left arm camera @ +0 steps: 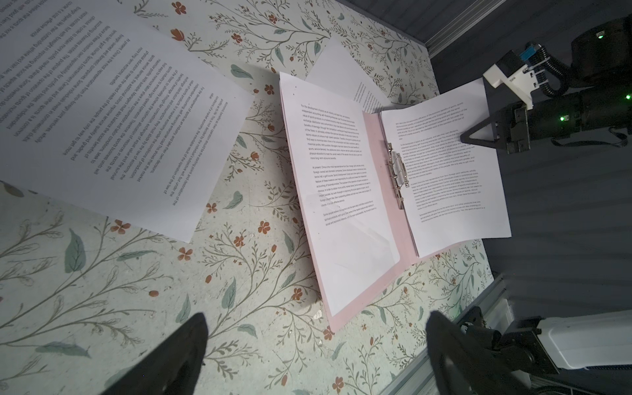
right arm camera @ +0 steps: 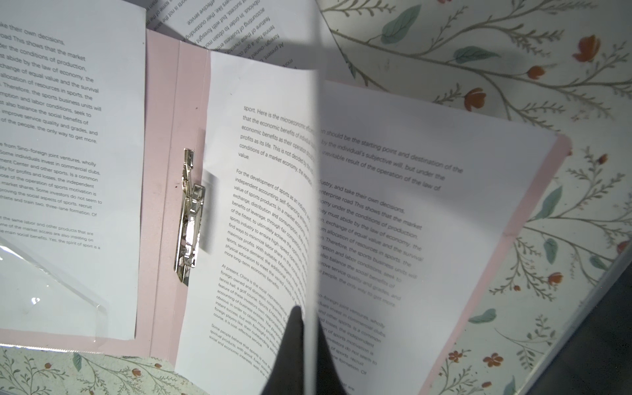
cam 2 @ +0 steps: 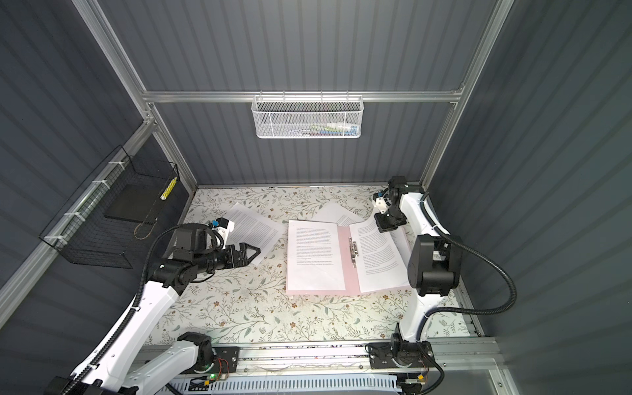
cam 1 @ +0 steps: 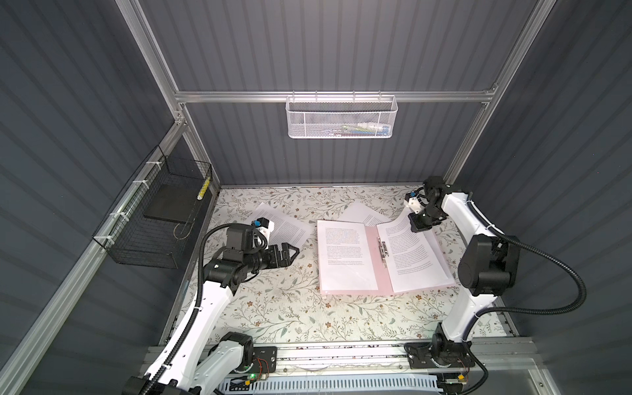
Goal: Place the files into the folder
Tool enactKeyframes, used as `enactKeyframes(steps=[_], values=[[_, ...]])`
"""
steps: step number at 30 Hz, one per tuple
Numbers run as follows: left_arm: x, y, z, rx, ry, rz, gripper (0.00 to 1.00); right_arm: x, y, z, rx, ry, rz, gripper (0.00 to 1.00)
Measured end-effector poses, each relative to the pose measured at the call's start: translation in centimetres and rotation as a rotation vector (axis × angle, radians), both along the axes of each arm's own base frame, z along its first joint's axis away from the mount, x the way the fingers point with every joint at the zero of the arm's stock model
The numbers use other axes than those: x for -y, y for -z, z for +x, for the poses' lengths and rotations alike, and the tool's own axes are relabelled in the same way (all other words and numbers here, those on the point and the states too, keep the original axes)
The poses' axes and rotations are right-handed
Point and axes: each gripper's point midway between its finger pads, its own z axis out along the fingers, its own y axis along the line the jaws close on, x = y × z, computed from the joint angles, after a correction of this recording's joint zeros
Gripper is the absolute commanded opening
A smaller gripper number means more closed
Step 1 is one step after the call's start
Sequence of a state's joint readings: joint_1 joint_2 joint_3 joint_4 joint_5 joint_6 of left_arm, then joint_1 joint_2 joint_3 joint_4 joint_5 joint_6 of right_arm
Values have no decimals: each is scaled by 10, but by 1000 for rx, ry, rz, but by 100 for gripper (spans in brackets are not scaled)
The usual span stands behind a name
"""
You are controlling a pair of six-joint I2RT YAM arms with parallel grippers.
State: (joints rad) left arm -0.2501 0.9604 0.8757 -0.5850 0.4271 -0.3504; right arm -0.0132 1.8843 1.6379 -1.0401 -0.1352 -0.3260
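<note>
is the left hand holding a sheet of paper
No, the left hand is open above the floral tabletop, with nothing between its fingers.

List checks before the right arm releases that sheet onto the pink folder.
1. Pale pink card folder lying open: ok.
2. Right gripper shut on the white printed paper sheet over the folder's right half: ok.
3. That sheet flat: not ok, gripped edge lifted.
4. Left gripper open, clear of folder: ok.
5. No sheets left out: not ok; one loose printed sheet near the left gripper, a second sheet behind the folder's far edge.
</note>
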Motion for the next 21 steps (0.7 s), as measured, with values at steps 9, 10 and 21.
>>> enactKeyframes(steps=[9,10,21], values=[[0,0,0,0,0,0,100,1,1,0,-2,6,-3,97],[0,0,0,0,0,0,100,1,1,0,-2,7,-6,99],[-1,0,0,1,-4,3,100,15,8,3,11,39,-82,99]])
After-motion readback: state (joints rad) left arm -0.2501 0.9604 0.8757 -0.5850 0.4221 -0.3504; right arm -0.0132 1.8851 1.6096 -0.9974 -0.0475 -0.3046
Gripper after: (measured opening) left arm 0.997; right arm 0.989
